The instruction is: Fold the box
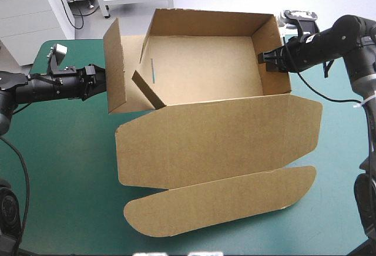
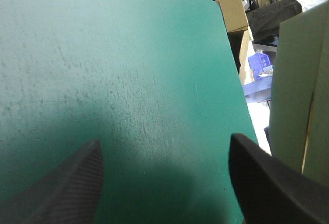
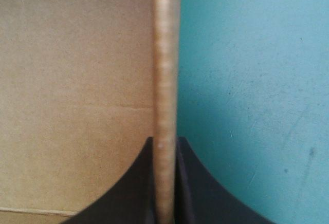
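The brown box [image 1: 205, 62] stands as an open tray at the table's far middle, its lid [image 1: 217, 141] lying flat toward me with a rounded tuck flap [image 1: 217, 203]. The far and right walls stand up; the left wall [image 1: 114, 68] leans outward, and a loose inner flap [image 1: 147, 88] slants inside. My right gripper [image 1: 271, 57] is shut on the box's right wall, whose edge [image 3: 165, 80] runs between the black fingers [image 3: 136, 183]. My left gripper [image 1: 101, 81] is open just outside the left wall, a strip of which [image 2: 300, 90] shows beside one finger [image 2: 267, 183].
The teal-green cover [image 1: 59, 162] lies bare to the left and right of the lid. The table's far left corner [image 1: 41, 50] is close behind the left arm. Beyond the table's edge, room clutter shows in the left wrist view.
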`<move>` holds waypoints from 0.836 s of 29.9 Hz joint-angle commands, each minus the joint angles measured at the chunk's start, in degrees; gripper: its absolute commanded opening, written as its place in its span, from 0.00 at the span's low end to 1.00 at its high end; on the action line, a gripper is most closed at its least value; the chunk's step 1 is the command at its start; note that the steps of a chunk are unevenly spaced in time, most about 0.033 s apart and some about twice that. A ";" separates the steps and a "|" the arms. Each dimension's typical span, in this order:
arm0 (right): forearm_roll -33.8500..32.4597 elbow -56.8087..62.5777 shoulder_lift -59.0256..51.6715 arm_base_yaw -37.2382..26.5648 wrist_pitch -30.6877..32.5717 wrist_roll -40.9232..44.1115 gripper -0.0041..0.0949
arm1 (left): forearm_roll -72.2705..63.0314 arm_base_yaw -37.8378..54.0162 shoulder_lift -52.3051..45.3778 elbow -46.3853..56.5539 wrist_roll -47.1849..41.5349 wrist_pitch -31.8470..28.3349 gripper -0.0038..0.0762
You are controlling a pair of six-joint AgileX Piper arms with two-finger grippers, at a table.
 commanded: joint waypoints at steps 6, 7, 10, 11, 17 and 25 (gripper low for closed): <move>3.02 -0.93 -1.87 0.65 -4.58 1.68 0.03 | -4.79 -0.11 -5.23 -1.45 -0.14 5.36 0.67; 3.02 -0.93 -1.66 0.65 -5.02 1.79 0.03 | -4.79 -0.11 -5.93 -1.45 -0.14 5.36 0.67; 3.28 -0.93 -0.78 1.51 -5.96 2.26 0.03 | -4.79 -0.19 -7.99 -1.45 -0.14 5.36 0.67; 3.28 -0.93 -0.41 2.15 -6.29 2.26 0.03 | -4.67 -0.19 -8.67 -1.45 -0.26 5.36 0.67; 2.87 -0.93 1.18 5.60 -11.17 2.91 0.03 | -4.29 -0.19 -11.43 -1.45 -0.33 5.09 0.67; 2.82 -0.93 2.47 7.51 -12.48 2.91 0.03 | -2.99 -0.19 -12.75 -1.45 -0.81 5.09 0.67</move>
